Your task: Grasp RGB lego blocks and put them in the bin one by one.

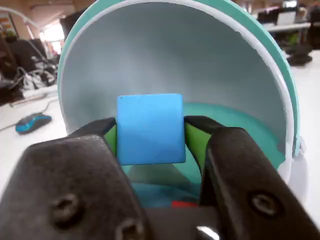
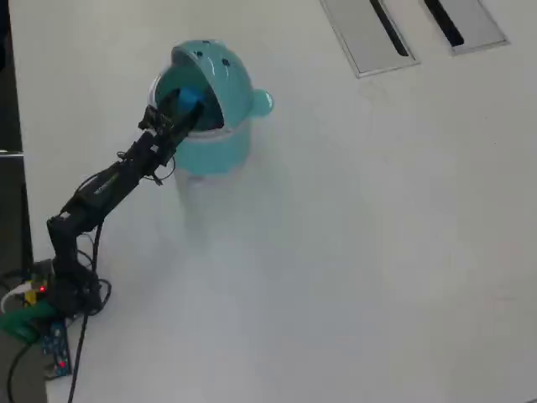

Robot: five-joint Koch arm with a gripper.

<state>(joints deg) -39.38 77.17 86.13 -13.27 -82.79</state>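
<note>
Blue fills the middle of the wrist view: the blue block [image 1: 150, 129] sits clamped between the gripper's [image 1: 150, 135] two green-padded jaws, right at the open mouth of the bin [image 1: 165, 55], whose pale inner wall arches behind it. Only this view shows a red sliver [image 1: 184, 203] down inside. From overhead, the arm [image 2: 105, 189] reaches across the white table [image 2: 361, 252] to the teal bin [image 2: 218, 143], its lid dots and side knob [image 2: 262, 102] visible, with grey slotted panels [image 2: 369, 34] well apart.

The big white table [image 2: 352, 252] holds the round teal plastic bin [image 2: 210, 143] and two flat grey panels [image 2: 367, 34].
</note>
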